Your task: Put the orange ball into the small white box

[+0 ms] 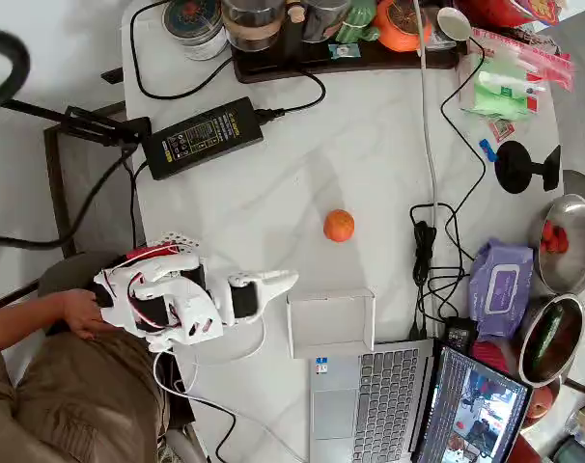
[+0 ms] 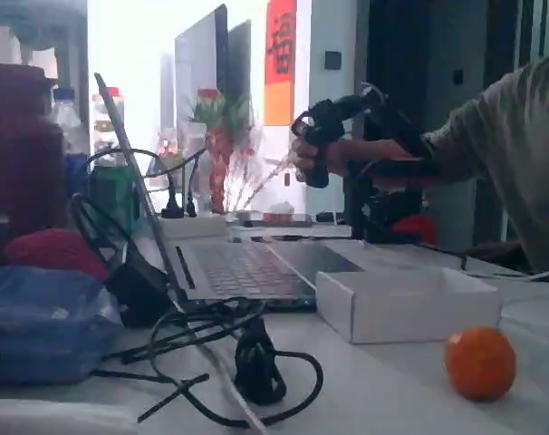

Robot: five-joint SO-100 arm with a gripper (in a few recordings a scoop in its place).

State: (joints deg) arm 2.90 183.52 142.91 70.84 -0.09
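Note:
The orange ball (image 1: 339,225) lies on the white table near its middle, and in the fixed view the orange ball (image 2: 479,362) sits at the near right. The small white box (image 1: 331,323) stands open just below it, against the laptop's top edge. In the fixed view the small white box (image 2: 406,304) is left of and behind the ball. My white arm is folded at the lower left of the overhead view. Its gripper (image 1: 277,282) points right, shut and holding nothing. It stops just left of the box's corner and well short of the ball.
A laptop (image 1: 365,405) borders the box below. Black cables (image 1: 428,256) and a purple wipes pack (image 1: 500,287) lie to the right, with metal bowls (image 1: 568,241) beyond. A power adapter (image 1: 204,138) and a tray of jars (image 1: 302,34) sit farther up. A person's hand (image 1: 80,313) rests by the arm's base.

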